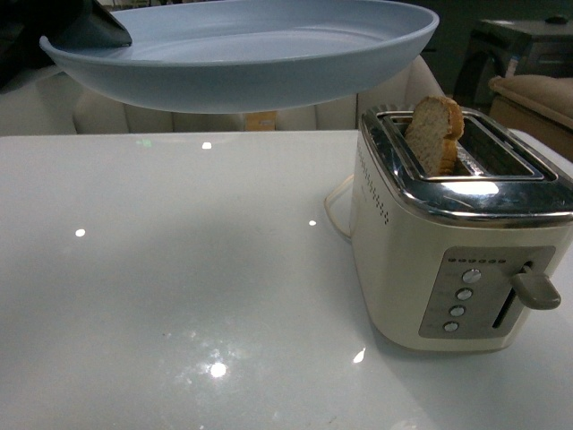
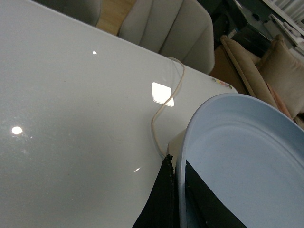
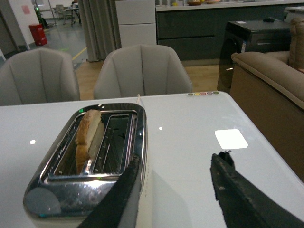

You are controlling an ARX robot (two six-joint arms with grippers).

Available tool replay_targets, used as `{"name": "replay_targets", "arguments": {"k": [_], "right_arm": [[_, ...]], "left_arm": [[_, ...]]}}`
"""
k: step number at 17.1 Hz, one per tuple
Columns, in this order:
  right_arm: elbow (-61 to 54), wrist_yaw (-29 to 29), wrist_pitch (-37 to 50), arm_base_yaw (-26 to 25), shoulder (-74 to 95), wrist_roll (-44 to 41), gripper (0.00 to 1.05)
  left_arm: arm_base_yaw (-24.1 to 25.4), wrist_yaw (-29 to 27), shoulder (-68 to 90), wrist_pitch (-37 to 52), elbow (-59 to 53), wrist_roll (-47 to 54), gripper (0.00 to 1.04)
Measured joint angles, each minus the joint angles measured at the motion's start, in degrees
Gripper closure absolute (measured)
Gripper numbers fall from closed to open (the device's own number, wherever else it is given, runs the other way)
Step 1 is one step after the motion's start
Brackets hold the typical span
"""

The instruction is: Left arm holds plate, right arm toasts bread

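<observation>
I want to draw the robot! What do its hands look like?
Both are plain black. The left gripper has flat, wedge-shaped fingers. The right gripper has two long fingers narrowing to tips. No cables or markings show.

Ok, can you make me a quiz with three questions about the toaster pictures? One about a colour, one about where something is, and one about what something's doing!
1. What colour is the plate?
A pale blue; B red; C black

2. Where is the bread?
A lying on the plate; B standing in a slot of the toaster; C under the toaster

3. What is the right gripper doing?
A squeezing the bread; B squeezing the plate; C open, holding nothing

Answers:
1 A, the front view shows it pale blue.
2 B, it sticks up out of the slot.
3 C, the right wrist view shows its jaws apart with nothing gripped.
</observation>
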Motion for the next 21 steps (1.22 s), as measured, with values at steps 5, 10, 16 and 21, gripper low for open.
{"name": "replay_targets", "arguments": {"k": [5, 10, 16, 21], "right_arm": [[-8.7, -0.1, -3.7, 0.0, -14.4, -2.1, 1.03], [-14.0, -0.1, -6.2, 0.0, -22.0, -2.1, 1.03], [-15.7, -0.1, -7.9, 0.0, -25.1, -2.1, 1.03], [-17.4, -0.1, -11.7, 0.0, -30.8, -2.1, 1.03]], "left_arm": [[0.0, 0.1, 0.0, 0.0, 0.0, 0.0, 1.02], [-0.1, 0.1, 0.0, 0.0, 0.0, 0.0, 1.02], [-0.1, 0.1, 0.0, 0.0, 0.0, 0.0, 1.02], [-0.1, 0.1, 0.0, 0.0, 0.0, 0.0, 1.02]]}}
